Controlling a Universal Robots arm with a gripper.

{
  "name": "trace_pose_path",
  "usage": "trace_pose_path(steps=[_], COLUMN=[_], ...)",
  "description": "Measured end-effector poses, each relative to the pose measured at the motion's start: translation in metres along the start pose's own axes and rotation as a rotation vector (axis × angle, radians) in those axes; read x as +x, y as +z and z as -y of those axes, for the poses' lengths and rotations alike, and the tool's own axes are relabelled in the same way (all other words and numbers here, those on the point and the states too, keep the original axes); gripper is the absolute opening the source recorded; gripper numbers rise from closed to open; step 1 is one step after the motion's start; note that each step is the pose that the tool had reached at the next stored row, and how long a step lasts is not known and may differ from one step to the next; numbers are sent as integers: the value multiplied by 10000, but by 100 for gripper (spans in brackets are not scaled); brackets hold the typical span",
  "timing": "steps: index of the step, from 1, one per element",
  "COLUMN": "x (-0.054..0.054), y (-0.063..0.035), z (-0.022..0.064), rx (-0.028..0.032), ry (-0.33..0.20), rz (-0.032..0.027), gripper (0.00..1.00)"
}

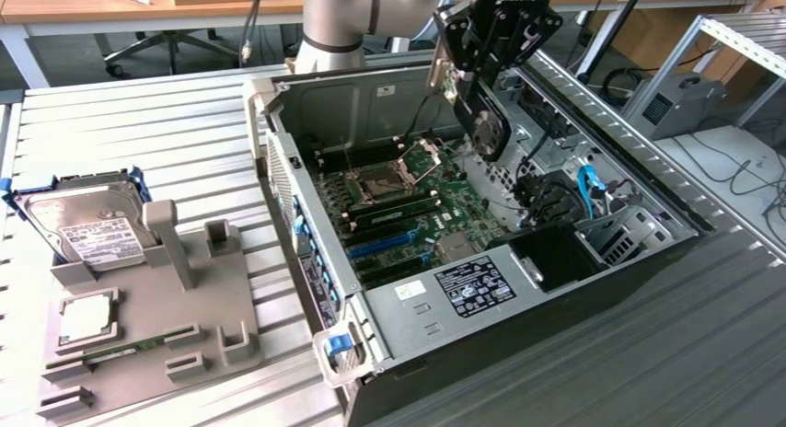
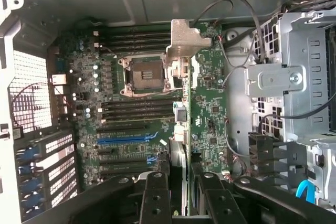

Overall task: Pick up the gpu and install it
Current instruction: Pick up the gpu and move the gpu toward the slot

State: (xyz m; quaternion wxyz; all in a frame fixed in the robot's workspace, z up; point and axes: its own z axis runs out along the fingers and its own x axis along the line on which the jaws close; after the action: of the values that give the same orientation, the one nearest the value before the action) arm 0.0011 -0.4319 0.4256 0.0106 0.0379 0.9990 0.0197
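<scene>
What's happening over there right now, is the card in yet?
Not yet. The arm's claw is shut on the gpu and holds it on edge above the open computer case. The card hangs over the motherboard and is not seated in any slot. On the exterior view's left, the hard drive sits at the grey fixture, with nothing touching it.
</scene>
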Motion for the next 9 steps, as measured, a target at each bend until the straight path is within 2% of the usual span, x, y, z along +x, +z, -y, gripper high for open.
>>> trace_pose_path(steps=[9], x=[-112], y=[24], z=[-12], rx=[2], ry=[1], rz=[-13], gripper=[26])
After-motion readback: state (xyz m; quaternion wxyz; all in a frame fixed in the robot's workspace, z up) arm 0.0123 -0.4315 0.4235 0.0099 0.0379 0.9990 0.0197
